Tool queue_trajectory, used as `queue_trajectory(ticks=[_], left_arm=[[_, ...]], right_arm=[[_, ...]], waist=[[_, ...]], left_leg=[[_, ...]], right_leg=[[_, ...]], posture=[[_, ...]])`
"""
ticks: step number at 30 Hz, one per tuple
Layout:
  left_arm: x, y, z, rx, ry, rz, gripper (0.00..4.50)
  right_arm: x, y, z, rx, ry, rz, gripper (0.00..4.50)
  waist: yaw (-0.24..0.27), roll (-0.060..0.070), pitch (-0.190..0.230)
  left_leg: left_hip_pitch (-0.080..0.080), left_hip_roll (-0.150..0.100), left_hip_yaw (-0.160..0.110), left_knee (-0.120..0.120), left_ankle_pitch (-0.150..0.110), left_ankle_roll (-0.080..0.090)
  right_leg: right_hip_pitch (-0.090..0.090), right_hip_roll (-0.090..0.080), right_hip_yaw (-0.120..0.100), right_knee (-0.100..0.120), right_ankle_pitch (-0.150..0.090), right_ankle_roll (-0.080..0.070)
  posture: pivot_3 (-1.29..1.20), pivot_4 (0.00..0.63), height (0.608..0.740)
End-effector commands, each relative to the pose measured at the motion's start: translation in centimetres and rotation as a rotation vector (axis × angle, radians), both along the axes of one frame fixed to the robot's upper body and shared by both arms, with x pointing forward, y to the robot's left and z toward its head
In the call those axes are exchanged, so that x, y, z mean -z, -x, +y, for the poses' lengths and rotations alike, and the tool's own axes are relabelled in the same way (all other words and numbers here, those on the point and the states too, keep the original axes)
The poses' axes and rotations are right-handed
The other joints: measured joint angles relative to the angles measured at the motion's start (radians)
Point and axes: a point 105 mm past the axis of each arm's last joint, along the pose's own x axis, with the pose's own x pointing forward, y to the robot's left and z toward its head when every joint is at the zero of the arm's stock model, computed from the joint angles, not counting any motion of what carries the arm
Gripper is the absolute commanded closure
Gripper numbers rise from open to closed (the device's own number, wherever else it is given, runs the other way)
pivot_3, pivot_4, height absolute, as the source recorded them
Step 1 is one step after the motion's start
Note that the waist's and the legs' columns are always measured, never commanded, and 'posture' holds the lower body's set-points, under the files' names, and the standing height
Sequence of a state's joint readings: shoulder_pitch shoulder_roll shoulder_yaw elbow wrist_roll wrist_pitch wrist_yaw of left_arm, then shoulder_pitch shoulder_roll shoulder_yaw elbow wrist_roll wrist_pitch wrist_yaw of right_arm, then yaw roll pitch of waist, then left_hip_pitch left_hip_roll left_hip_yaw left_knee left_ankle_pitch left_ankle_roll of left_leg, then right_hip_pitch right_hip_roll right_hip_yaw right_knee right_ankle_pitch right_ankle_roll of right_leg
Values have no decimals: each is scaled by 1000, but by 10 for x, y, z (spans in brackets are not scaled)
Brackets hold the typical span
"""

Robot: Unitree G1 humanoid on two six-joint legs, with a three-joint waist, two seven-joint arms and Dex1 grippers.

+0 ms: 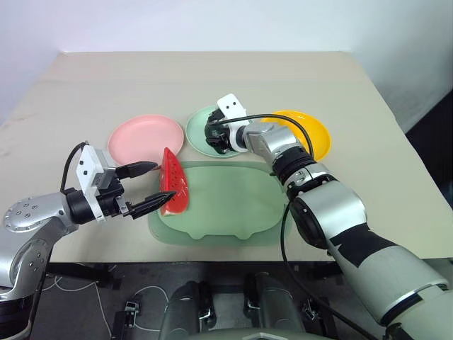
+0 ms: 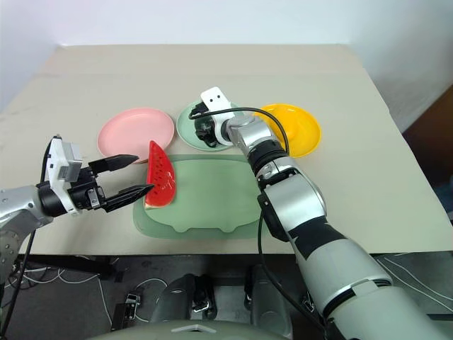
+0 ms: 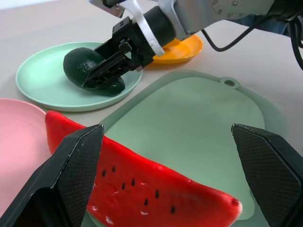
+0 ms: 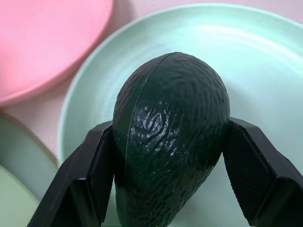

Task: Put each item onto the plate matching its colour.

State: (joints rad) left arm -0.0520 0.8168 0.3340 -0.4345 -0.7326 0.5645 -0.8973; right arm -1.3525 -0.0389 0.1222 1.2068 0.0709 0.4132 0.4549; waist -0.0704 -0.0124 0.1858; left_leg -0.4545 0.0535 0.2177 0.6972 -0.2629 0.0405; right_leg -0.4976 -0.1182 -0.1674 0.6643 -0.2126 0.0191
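On the mint green plate (image 1: 202, 138) sits the avocado (image 3: 90, 70), with our right gripper (image 4: 165, 175) around it. Its fingers (image 4: 90, 175) bracket the fruit, but we can't tell if they're pinching or already letting go, so we'd guess the drop-off is wrapping up. Next up is probably the watermelon wedge (image 1: 173, 183), lying at the edge of the pale green mat (image 1: 226, 205) just beside the pink plate (image 1: 141, 136). Our left gripper (image 1: 145, 185) hovers there, fingers spread wide on either side, nothing gripped; it needs to close and carry the wedge over to pink. The orange-yellow plate (image 1: 315, 134) is partly hidden by our right arm on the desk (image 1: 212, 78), but we can see enough of it to tell it's empty.
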Motion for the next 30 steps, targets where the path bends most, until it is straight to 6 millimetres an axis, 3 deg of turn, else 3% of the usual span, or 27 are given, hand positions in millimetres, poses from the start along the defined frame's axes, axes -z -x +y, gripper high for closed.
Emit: queue_trajectory(ticks=[1,7,14,21,30], left_arm=[[-12,2,-2,10,-13,-45,0],[-9,2,1,8,-13,-42,0],[-9,2,6,-21,-5,-63,0],[-5,3,9,-91,22,-90,0],[-4,-2,14,-201,27,-137,0]], right_arm=[[-30,-4,6,-13,-31,-94,17],[-47,-8,0,-20,-51,-153,17],[-91,-3,-33,-47,-178,-262,17],[-98,57,-65,-229,-270,-315,17],[-92,132,-81,-398,-399,-375,17]], waist=[[0,0,0],[1,0,0],[3,0,0],[4,0,0],[19,0,0]], left_leg=[[0,0,0,0,0,0],[0,0,0,0,0,0],[0,0,-1,1,0,0],[0,0,-2,1,0,0],[4,0,-2,1,0,0]], right_leg=[[0,0,0,0,0,0],[0,0,0,0,0,0],[0,0,0,0,0,0],[1,-1,0,0,0,0],[4,-1,0,0,0,0]], posture=[[0,150,696],[0,150,696],[0,150,696],[0,150,696],[0,150,696]])
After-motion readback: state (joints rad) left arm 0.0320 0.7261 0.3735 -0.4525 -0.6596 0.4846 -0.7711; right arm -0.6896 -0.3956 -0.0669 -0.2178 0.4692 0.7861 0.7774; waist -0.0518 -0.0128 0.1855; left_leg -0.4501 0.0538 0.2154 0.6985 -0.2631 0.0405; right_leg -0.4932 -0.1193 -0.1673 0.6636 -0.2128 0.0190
